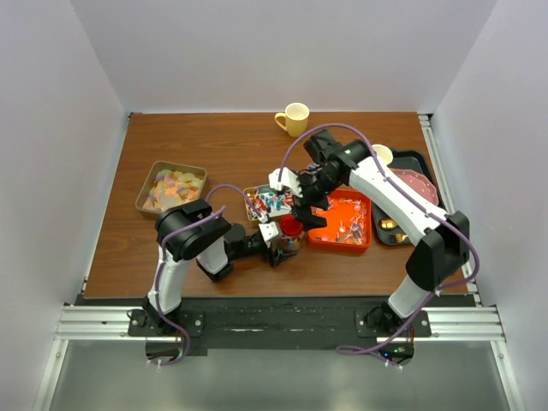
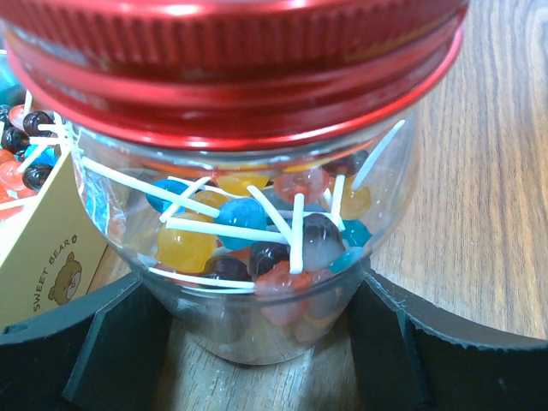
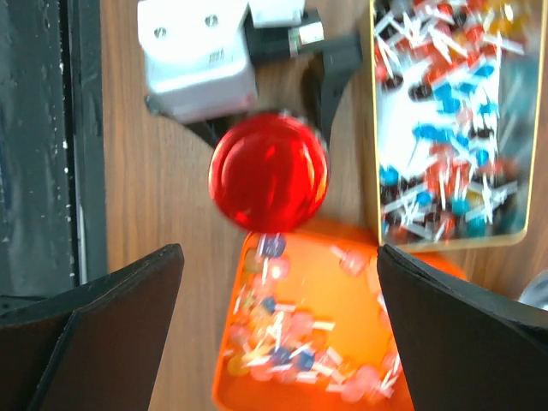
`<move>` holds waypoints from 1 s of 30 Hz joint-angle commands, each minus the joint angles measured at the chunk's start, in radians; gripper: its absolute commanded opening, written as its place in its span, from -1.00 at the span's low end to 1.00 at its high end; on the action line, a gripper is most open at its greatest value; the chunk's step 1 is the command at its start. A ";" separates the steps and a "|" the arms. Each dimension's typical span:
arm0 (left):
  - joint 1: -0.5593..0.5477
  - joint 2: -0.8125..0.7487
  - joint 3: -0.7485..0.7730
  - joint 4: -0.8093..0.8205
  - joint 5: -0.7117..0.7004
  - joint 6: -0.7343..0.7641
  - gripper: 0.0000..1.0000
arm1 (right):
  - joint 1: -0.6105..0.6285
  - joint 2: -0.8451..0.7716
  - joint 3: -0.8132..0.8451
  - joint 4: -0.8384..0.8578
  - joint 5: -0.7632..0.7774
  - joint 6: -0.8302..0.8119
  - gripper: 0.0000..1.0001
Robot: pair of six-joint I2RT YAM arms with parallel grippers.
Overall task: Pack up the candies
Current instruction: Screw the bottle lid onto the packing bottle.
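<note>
Left hand [image 1: 284,240] is clamped on the jar [image 2: 257,317], right hand [image 3: 278,257] hangs wide open, empty, over its red lid [image 3: 268,171]; clumsy grab could tip it, spilling candies [image 2: 240,214].

**Top view.** Pastel candies [image 1: 171,188] are held in a grey tray [image 1: 175,165] at left, red-blue-white candies [image 1: 269,204] in a gold tray [image 1: 246,193] at centre, and pink and purple candies [image 1: 347,226] in an orange tray [image 1: 339,247]. A red-lidded jar [image 1: 291,226] is met by the left gripper [image 1: 286,240] and overhung by the right gripper [image 1: 307,217].
</note>
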 commanded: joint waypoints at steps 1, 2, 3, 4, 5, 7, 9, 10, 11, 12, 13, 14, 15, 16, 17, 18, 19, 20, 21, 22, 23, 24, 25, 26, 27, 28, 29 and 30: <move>-0.004 0.049 -0.021 0.007 -0.072 0.041 -1.00 | 0.021 0.063 0.054 -0.038 -0.072 -0.136 0.97; -0.005 0.049 -0.021 0.004 -0.072 0.043 -1.00 | 0.025 0.084 0.062 -0.047 -0.072 -0.151 0.97; -0.004 0.049 -0.021 0.004 -0.072 0.044 -1.00 | 0.034 0.097 0.068 -0.070 -0.073 -0.176 0.97; -0.004 0.049 -0.021 0.004 -0.073 0.046 -1.00 | 0.039 0.107 0.082 -0.082 -0.075 -0.185 0.97; -0.005 0.050 -0.019 0.004 -0.072 0.046 -1.00 | 0.044 0.117 0.088 -0.093 -0.081 -0.193 0.97; -0.004 0.050 -0.019 0.002 -0.075 0.044 -1.00 | 0.053 0.137 0.099 -0.116 -0.084 -0.204 0.97; -0.004 0.049 -0.019 0.002 -0.079 0.047 -1.00 | 0.063 0.144 0.096 -0.127 -0.076 -0.211 0.97; -0.004 0.047 -0.019 0.002 -0.082 0.047 -1.00 | 0.065 0.144 0.091 -0.130 -0.073 -0.214 0.98; -0.004 0.047 -0.019 0.002 -0.090 0.047 -1.00 | 0.067 0.143 0.088 -0.132 -0.070 -0.216 0.98; -0.005 0.047 -0.021 0.002 -0.093 0.044 -1.00 | 0.065 0.140 0.085 -0.135 -0.067 -0.216 0.98; -0.004 0.049 -0.018 0.004 -0.093 0.044 -1.00 | 0.067 0.134 0.077 -0.135 -0.064 -0.216 0.98; -0.005 0.050 -0.018 0.005 -0.095 0.044 -1.00 | 0.067 0.132 0.074 -0.136 -0.061 -0.214 0.97; -0.005 0.050 -0.019 0.007 -0.096 0.041 -1.00 | 0.067 0.131 0.071 -0.145 -0.055 -0.216 0.97; -0.004 0.052 -0.016 0.005 -0.098 0.041 -1.00 | 0.067 0.126 0.066 -0.150 -0.050 -0.214 0.98; -0.005 0.052 -0.016 0.005 -0.101 0.041 -1.00 | 0.067 0.123 0.063 -0.153 -0.044 -0.211 0.97; -0.004 0.052 -0.016 0.004 -0.104 0.038 -1.00 | 0.068 0.114 0.059 -0.155 -0.039 -0.207 0.97; -0.004 0.052 -0.016 0.004 -0.104 0.039 -1.00 | 0.067 0.106 0.041 -0.150 -0.024 -0.205 0.97; -0.004 0.052 -0.016 0.004 -0.104 0.039 -1.00 | 0.067 0.082 0.027 -0.144 -0.015 -0.199 0.98; -0.005 0.052 -0.014 0.004 -0.106 0.038 -1.00 | 0.067 0.071 0.013 -0.133 -0.007 -0.193 0.97; -0.004 0.053 -0.014 0.004 -0.107 0.039 -1.00 | 0.067 0.060 -0.019 -0.127 0.013 -0.188 0.97; -0.004 0.052 -0.013 0.004 -0.115 0.039 -1.00 | 0.067 0.040 -0.035 -0.126 0.019 -0.187 0.97; -0.004 0.055 -0.013 0.004 -0.118 0.038 -1.00 | 0.067 0.032 -0.048 -0.126 0.030 -0.185 0.97; -0.004 0.054 -0.013 0.004 -0.121 0.039 -1.00 | 0.067 0.022 -0.076 -0.126 0.039 -0.182 0.97; -0.004 0.058 -0.013 0.004 -0.124 0.038 -1.00 | 0.065 0.005 -0.088 -0.124 0.052 -0.179 0.97; -0.004 0.057 -0.011 0.002 -0.124 0.038 -1.00 | 0.065 -0.004 -0.101 -0.126 0.060 -0.173 0.97; -0.004 0.058 -0.011 0.002 -0.124 0.038 -1.00 | 0.065 -0.015 -0.119 -0.126 0.063 -0.170 0.97; -0.002 0.061 -0.008 0.001 -0.124 0.036 -1.00 | 0.065 -0.026 -0.128 -0.127 0.071 -0.167 0.97; -0.004 0.061 -0.008 -0.001 -0.124 0.038 -1.00 | 0.065 -0.044 -0.134 -0.136 0.073 -0.161 0.98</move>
